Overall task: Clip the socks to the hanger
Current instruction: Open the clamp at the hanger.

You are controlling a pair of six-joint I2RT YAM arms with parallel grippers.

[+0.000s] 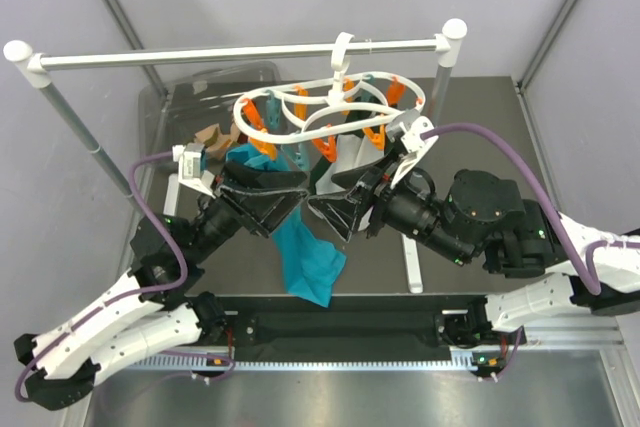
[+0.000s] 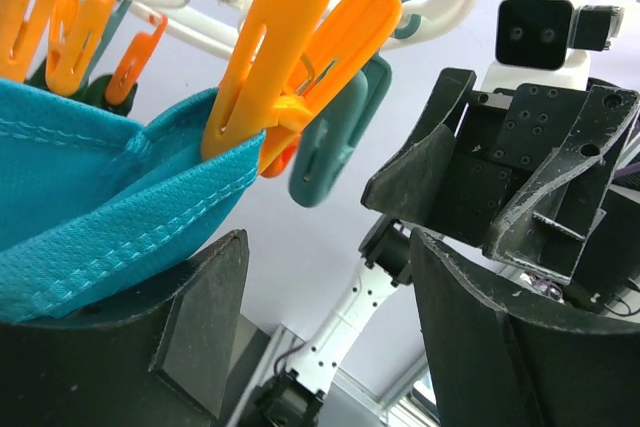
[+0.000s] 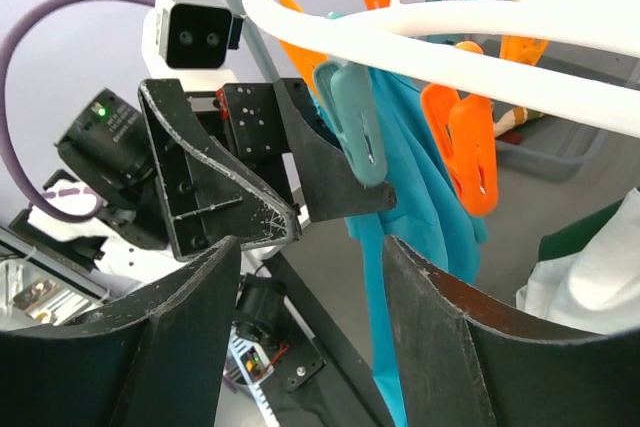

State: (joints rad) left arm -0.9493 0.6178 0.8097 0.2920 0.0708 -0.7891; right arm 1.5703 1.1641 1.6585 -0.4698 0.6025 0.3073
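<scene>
1. left gripper (image 1: 285, 197) and right gripper (image 1: 330, 202), matte black wedges, both spread wide and empty, nearly meet tip to tip under the glossy white ring hanger (image 1: 330, 107) hooked on the rail (image 1: 200, 53); small tan socks (image 1: 212, 137) lie behind the left one.
2. left wrist: stitched teal cloth (image 2: 90, 197), caught in a smooth orange clip (image 2: 290, 57), rests on the gripper's edge.
3. right wrist: a rounded teal clip (image 3: 350, 122) hangs above the open gap.

White arms (image 1: 100, 332), purple cables (image 1: 480, 128) — black left hand (image 1: 290, 205) and right hand (image 1: 325, 197).
</scene>
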